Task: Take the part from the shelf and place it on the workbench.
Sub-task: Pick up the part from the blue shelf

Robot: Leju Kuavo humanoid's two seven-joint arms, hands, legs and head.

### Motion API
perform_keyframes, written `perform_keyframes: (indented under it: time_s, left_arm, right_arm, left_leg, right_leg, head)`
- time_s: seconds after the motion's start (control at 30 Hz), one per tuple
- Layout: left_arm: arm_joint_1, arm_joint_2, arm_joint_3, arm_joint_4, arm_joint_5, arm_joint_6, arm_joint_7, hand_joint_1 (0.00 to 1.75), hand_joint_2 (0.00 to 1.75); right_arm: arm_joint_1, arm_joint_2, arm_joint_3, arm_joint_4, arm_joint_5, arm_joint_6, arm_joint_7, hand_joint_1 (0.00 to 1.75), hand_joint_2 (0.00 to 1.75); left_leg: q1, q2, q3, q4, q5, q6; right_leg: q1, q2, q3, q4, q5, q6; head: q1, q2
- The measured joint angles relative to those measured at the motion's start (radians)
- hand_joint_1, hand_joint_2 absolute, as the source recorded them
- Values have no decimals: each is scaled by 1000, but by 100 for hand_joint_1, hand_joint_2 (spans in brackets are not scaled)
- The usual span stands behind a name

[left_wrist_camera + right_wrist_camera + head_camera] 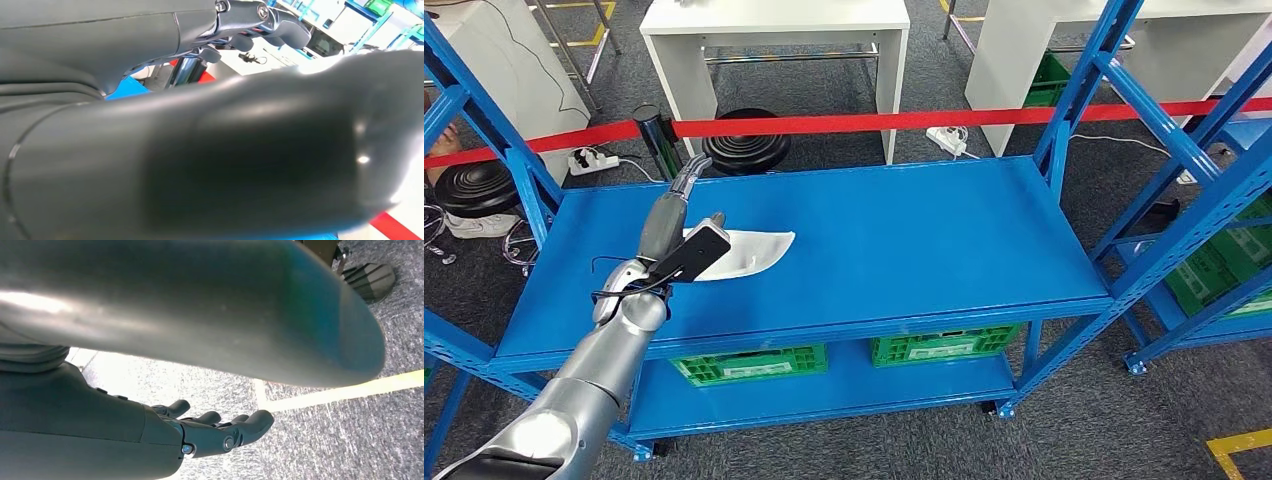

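We are reaching our left hand point(686, 183), fingers apart and empty, over the white part point(746, 252) lying on the blue shelf point(924, 230); best lowering squarely before closing.

The left hand point(676, 205) reaches forward with fingers extended, while the right hand point(220, 427) hangs down, fingers loosely apart.
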Motion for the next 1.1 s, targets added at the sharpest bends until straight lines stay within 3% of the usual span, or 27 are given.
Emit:
perform_keyframes:
  time_s: [0.13,0.27,0.67,0.83,1.1]
  left_arm:
    - [0,0,0,-1,0,0,0,0,0]
    - [0,0,0,-1,0,0,1,0,175]
    - [11,11,16,-4,-39,37,24,0,175]
    - [-8,34,12,63,-172,104,119,0,175]
    - [-21,75,11,156,-188,92,153,0,175]
  right_arm:
    - [0,0,0,0,0,0,0,0,0]
    - [0,0,0,0,0,0,0,0,0]
    - [1,-5,0,0,11,19,-37,0,0]
    - [1,-5,0,0,15,17,-31,0,0]
    - [0,-5,0,0,18,15,-40,0,0]
  left_leg:
    - [0,0,0,0,0,0]
    - [1,0,0,0,1,-1]
    - [2,0,0,-1,1,-2]
    - [2,1,0,-1,2,-2]
    - [3,1,0,-1,2,-3]
  right_leg:
    - [0,0,-1,0,0,2]
    - [1,0,-1,1,0,1]
    - [2,0,-2,2,0,1]
    - [3,0,-2,2,0,1]
    - [3,0,-2,2,0,1]
  head:
    - [0,0]
    - [0,0]
    - [0,0]
    - [0,0]
    - [0,0]
